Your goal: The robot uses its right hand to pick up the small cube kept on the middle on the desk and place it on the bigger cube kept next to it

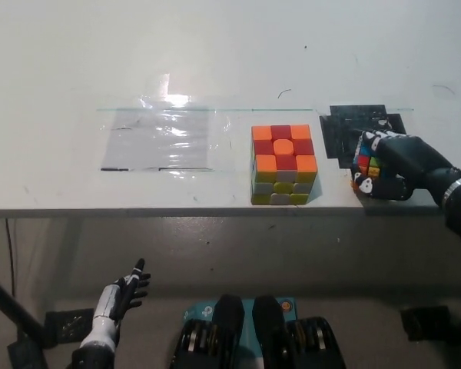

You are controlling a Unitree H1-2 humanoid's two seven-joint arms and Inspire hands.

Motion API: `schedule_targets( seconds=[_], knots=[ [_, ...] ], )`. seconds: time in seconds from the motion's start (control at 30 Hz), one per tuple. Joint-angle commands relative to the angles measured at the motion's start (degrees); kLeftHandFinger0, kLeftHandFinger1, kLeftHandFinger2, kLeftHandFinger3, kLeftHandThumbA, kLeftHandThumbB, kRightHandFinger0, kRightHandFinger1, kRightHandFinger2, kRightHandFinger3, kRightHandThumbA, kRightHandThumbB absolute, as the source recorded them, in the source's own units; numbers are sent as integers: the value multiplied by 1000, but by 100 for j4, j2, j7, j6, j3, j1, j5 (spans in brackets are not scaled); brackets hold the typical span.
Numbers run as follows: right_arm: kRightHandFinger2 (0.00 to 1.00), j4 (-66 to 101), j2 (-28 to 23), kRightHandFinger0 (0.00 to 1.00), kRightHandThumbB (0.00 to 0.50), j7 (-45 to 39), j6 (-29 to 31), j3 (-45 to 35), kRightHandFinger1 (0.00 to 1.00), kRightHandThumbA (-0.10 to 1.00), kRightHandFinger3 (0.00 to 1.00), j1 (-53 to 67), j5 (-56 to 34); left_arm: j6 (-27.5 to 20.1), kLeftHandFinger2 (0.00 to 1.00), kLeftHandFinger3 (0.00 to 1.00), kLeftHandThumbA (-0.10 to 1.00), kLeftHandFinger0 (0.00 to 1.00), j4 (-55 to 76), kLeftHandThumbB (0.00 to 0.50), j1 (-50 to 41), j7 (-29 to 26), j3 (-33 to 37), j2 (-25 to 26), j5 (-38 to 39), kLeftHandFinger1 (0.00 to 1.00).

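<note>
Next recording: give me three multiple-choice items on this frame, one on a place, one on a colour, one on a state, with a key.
1. Where is the small cube?
A. right of the bigger cube
B. on top of it
C. on the clear plastic sheet

2. Top face colours of the bigger cube?
A. blue and green
B. orange and red
C. all white

3. The right robot hand is:
A. open above the desk
B. shut on the small cube
C. below the desk edge

Key: 1 A, it sits by the black mat; 2 B, orange corners, red cross; 3 B, black fingers wrap it, while the left robot hand hangs open below.
</note>
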State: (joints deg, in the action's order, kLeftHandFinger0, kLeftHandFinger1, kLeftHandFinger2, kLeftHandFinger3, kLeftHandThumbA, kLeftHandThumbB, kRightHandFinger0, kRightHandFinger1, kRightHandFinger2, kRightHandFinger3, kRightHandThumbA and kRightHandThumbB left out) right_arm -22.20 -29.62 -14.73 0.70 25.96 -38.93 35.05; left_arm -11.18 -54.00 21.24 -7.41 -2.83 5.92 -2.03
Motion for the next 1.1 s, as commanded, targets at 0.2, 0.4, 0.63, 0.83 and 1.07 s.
schedule_targets(
  seconds=[0.2, 0.4, 0.63, 0.83, 1.07],
  knots=[
    [145, -886, -14, 0, 0, 1601, 1141, 224, 1, -100, 1000, -144, 825, -129, 731, 682, 879, 808, 90, 94, 306, 32, 48, 117, -52, 736],
    [422, -1320, 18, 8, 0, 2298, 1605, 289, 294, -100, 312, -228, 1058, -114, 900, 877, 923, 987, -6, 93, 382, -45, 98, 142, -128, 891],
    [771, -1789, 157, 150, 0, 3459, 1800, 344, 588, -100, 220, -273, 1379, -68, 766, 723, 886, 787, 121, 49, 377, 17, 39, 121, -36, 719],
    [601, -1933, 276, 243, 104, 4157, 1708, 315, 497, -100, 191, -244, 1530, -183, 814, 790, 946, 863, -32, 84, 432, 47, 106, 182, -110, 787],
    [537, -2104, 345, 48, 230, 4700, 1942, 240, 323, -100, 70, -236, 1506, -112, 748, 703, 932, 759, 75, 61, 381, 46, 106, 170, -99, 699]
  ],
)
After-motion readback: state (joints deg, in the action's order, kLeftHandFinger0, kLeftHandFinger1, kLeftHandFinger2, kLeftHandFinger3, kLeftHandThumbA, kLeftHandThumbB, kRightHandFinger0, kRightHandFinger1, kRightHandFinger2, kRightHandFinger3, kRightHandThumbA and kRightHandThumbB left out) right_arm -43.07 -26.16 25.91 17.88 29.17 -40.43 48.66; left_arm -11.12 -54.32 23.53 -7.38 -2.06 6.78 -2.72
